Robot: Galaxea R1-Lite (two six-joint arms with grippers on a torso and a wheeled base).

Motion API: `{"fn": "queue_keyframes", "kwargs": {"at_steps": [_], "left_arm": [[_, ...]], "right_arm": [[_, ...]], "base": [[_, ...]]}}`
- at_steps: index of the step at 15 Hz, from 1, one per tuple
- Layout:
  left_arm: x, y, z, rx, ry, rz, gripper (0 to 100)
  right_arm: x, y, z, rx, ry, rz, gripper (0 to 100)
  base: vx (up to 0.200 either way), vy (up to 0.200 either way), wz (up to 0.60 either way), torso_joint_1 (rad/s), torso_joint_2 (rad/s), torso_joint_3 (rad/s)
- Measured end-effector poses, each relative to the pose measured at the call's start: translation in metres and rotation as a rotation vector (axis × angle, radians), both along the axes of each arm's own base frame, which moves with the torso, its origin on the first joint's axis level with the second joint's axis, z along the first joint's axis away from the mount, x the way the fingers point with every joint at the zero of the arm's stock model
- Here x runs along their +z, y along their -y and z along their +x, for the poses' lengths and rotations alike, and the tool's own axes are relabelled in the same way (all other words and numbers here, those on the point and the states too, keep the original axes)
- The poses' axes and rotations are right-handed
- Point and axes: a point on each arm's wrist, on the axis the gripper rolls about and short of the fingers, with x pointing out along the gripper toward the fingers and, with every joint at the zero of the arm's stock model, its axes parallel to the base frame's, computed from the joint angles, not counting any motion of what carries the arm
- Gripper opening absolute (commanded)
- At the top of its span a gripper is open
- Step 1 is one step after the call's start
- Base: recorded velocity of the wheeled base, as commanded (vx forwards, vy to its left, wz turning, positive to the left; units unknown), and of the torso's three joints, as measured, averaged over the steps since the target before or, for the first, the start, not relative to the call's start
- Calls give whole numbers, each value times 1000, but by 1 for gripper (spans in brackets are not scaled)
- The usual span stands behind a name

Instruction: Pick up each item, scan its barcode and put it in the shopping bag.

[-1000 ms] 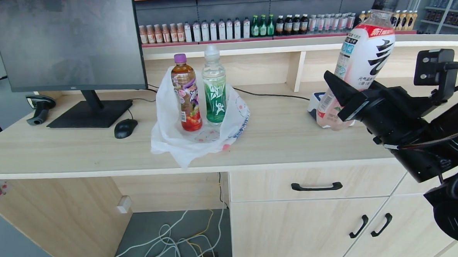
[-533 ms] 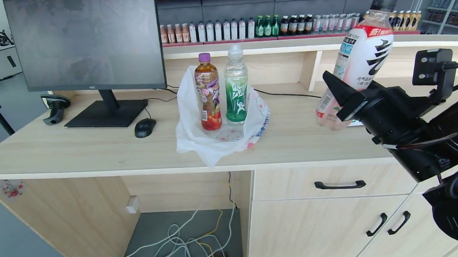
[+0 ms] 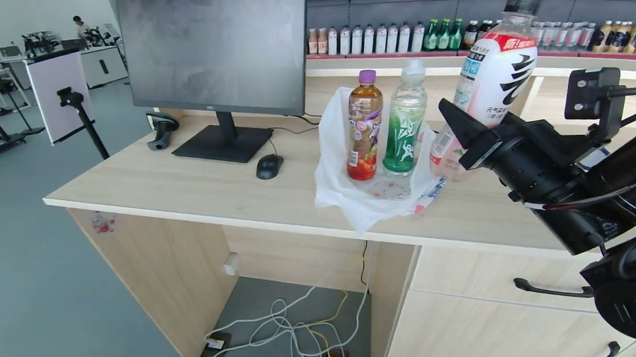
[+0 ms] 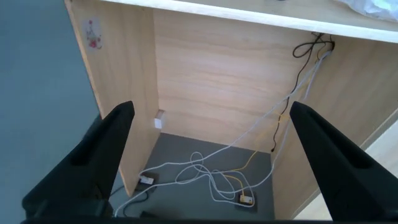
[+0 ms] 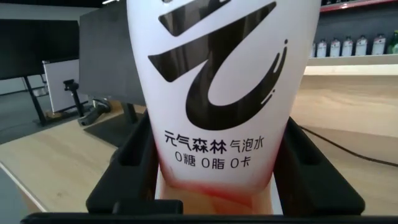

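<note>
My right gripper (image 3: 466, 134) is shut on a large white bottle (image 3: 493, 69) with a black cap, held tilted above the counter. The bottle's base hangs just beside the right rim of the white shopping bag (image 3: 334, 183). In the right wrist view the white bottle (image 5: 211, 74) sits between both fingers of the right gripper (image 5: 214, 168). Inside the bag stand a brown tea bottle (image 3: 364, 125) with a purple cap and a clear bottle with a green label (image 3: 404, 126). My left gripper (image 4: 211, 143) is open and empty, low in front of the counter's open underside.
On the wooden counter (image 3: 189, 184) stand a monitor (image 3: 215, 49), a black mouse (image 3: 269, 166) and a handheld scanner (image 3: 160, 130). Loose cables (image 4: 217, 180) lie on the floor under it. Drawers with black handles (image 3: 548, 289) are at the right. Stocked shelves run behind.
The head camera has swung left, so the whole scene has shifted right. The white bottle in my right gripper has come from near the counter's right end to beside the bag.
</note>
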Motion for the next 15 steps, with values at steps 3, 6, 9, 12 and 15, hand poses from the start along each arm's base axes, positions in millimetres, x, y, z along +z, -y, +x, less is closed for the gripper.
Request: {"fn": "queue_keyframes", "kwargs": {"at_steps": [3,6,9,12,15], "left_arm": [[0,0,0,0,0,0,100],[0,0,0,0,-1,0,100],[0,0,0,0,0,0,100],[0,0,0,0,0,0,100],[0,0,0,0,0,0,100]], "right_arm": [[-2,-2,3,1,-5,-2,0],[-4,-6,15,-1,-3,-1,0],[-17,-6,30,-19,-39,-18,0],[-28,3,54,-73,-58,-22,0],[-44,7,73,-101,-90,-36,0]], "base": [[0,0,200,2,-1,2],[0,0,0,0,0,0],[0,0,0,0,0,0],[0,0,0,0,0,0],[0,0,0,0,0,0]]}}
